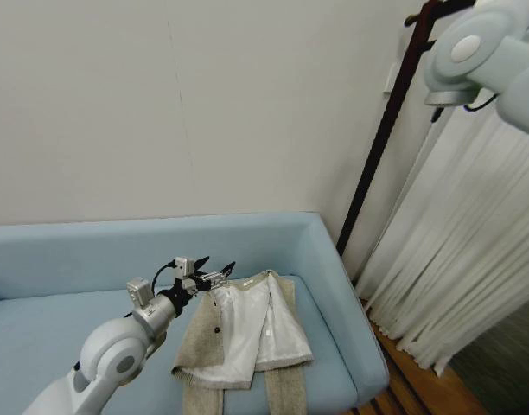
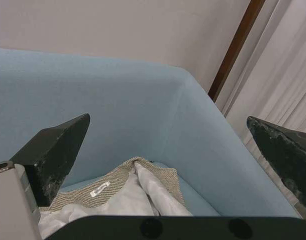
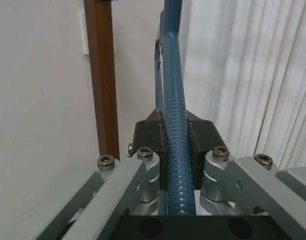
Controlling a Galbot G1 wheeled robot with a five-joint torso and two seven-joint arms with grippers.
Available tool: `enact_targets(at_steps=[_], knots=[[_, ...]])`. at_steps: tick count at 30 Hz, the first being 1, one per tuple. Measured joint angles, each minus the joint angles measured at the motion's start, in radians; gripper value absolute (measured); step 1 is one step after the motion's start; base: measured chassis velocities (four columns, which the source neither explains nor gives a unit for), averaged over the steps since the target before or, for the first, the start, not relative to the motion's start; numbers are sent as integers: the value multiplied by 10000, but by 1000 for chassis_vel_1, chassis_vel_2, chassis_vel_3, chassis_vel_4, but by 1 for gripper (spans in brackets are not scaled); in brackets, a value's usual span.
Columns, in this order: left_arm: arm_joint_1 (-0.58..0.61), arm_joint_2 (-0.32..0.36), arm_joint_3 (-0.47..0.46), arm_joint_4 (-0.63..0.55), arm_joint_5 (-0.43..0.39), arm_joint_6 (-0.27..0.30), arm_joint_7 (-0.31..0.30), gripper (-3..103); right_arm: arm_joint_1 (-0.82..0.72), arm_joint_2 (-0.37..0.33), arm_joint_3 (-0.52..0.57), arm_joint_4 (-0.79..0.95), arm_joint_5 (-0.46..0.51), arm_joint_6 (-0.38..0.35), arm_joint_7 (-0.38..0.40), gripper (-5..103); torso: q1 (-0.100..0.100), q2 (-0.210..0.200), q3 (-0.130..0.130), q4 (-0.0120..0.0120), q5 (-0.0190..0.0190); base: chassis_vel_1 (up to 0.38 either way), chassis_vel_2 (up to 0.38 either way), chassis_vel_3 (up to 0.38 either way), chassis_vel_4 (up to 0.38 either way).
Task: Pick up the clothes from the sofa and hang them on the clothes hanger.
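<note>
A beige knit jacket [image 1: 247,333] with white lining lies open on the seat of the light blue sofa [image 1: 74,251], near its right armrest. My left gripper [image 1: 216,263] hovers open just above the jacket's collar, apart from the cloth. In the left wrist view its two dark fingertips [image 2: 58,150] stand wide apart, with the collar and label of the jacket [image 2: 123,187] below them. My right arm [image 1: 481,52] is raised at the upper right. The right gripper [image 3: 175,145] is shut on the ribbed bar of a blue hanger [image 3: 174,100].
A dark brown coat stand pole [image 1: 377,147] rises beside the sofa's right armrest, against the wall. White pleated curtains [image 1: 455,259] hang to its right above a wooden floor. The sofa seat left of the jacket is bare.
</note>
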Motion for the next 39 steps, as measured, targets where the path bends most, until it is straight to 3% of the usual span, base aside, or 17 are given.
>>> enact_targets(at_steps=[11, 15, 17, 19, 20, 22, 25, 26, 28, 30, 31, 32, 33, 35, 37, 38, 39], knots=[[279, -103, -201, -150, 193, -138, -94, 100, 182, -448, 162, 1351, 209, -37, -70, 8, 0, 0, 0, 2, -3, 0, 0, 0, 0], [278, -103, -275, -143, 199, -162, -148, 100, 383, -998, 161, 2039, 351, -163, -475, 8, 0, 0, 0, 2, -3, 0, 0, 0, 0], [274, -67, -317, -143, 200, -173, -234, 100, 449, -1462, 149, 2546, 340, -198, -917, 8, 0, 0, -1, 0, -3, 0, 0, 0, 0], [275, -17, -350, -173, 200, -201, -374, 100, 337, -2136, 236, 3135, 224, -199, -1876, 8, 0, 0, -1, 0, -3, 0, 0, 0, 0], [275, -17, -350, -173, 200, -201, -374, 100, 337, -2136, 236, 3135, 224, -199, -1876, 8, 0, 0, -1, 0, -3, 0, 0, 0, 0], [277, 52, -389, -215, 200, -247, -508, 100, -281, -2868, 924, 3536, 152, -227, -3399, 8, 0, 0, 1, 2, 3, 0, 0, 0, 0], [302, 198, -473, -231, 180, -298, -701, 100, -2431, -3733, 3755, 3711, -383, -272, -5727, 8, -1, 1, 0, -1, -2, 0, 0, 0, 0], [302, 198, -473, -231, 180, -298, -701, 100, -2431, -3733, 3755, 3711, -383, -272, -5727, 8, -1, 1, 0, -1, -2, 0, 0, 0, 0], [338, 302, -537, -183, 153, -324, -783, 100, -4591, -4109, 6115, 3701, -993, -241, -7223, 8, -1, 1, -2, 3, -6, 0, 0, 0, 0], [330, 423, -576, -90, 129, -361, -844, 100, -6880, -4632, 7404, 3602, -1837, 22, -9015, 8, -2, 1, 0, 3, 1, 0, 0, 0, 0], [319, 469, -580, -50, 109, -366, -856, 100, -7647, -4839, 7514, 3506, -2271, 218, -9761, 8, 0, 1, 1, 4, 7, 0, 0, 0, 0], [319, 469, -580, -50, 109, -366, -856, 100, -7647, -4839, 7514, 3506, -2271, 218, -9761, 8, 0, 1, 1, 4, 7, 0, 0, 0, 0], [316, 496, -584, -20, 93, -370, -863, 100, -8095, -4937, 7435, 3412, -2535, 329, -10248, 8, -1, 2, 0, -2, 5, 0, 0, 0, 0], [207, 565, -462, 114, 53, -372, -869, 100, -8953, -5099, 6976, 3080, -2991, 535, -11525, 8, 1, 0, 3, 0, 5, 0, 0, 0, 0], [223, 631, -398, 172, 35, -376, -866, 100, -9130, -4867, 6652, 2536, -3223, 646, -12538, 8, 2, 0, 3, -3, 6, 0, 0, 0, 0], [223, 631, -398, 172, 35, -376, -866, 100, -9130, -4867, 6652, 2536, -3223, 646, -12538, 8, 2, 0, 3, -3, 6, 0, 0, 0, 0], [284, 651, -394, 179, 34, -381, -865, 100, -9078, -4672, 6513, 2245, -3321, 691, -13049, 8, 2, 1, 2, 0, 0, 0, 0, 0, 0]])
